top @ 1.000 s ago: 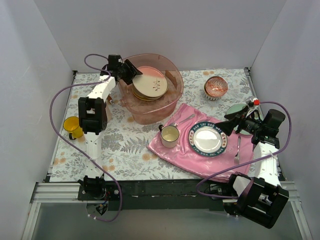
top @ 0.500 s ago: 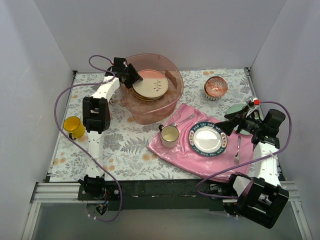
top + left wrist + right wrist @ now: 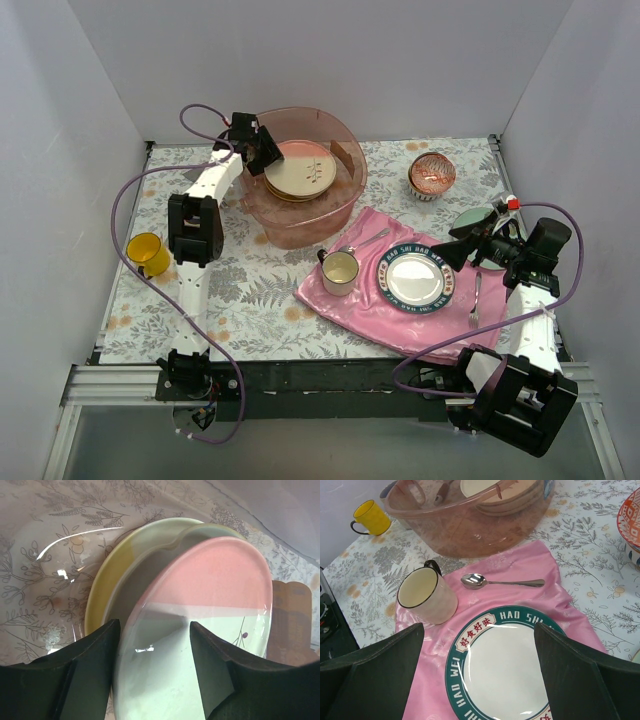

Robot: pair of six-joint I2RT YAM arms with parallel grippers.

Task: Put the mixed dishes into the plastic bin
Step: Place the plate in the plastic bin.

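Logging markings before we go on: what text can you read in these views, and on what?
"HAO SH", rest hidden: dark rim of the lettered plate, far side.
"HAO WEI": same rim, left side.
"好食好味" in red: same rim, between them.
From the top external view the rim lettering is too small to read.
No other text shows.

The left end effector [image 3: 266,153] has edged slightly farther over the plastic bin [image 3: 300,230].

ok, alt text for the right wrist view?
Open right end effector hovers over a lettered dark-rimmed plate on a pink cloth, with a cream cup and a spoon beside it. Behind them sit a yellow mug and the plastic bin holding dishes.
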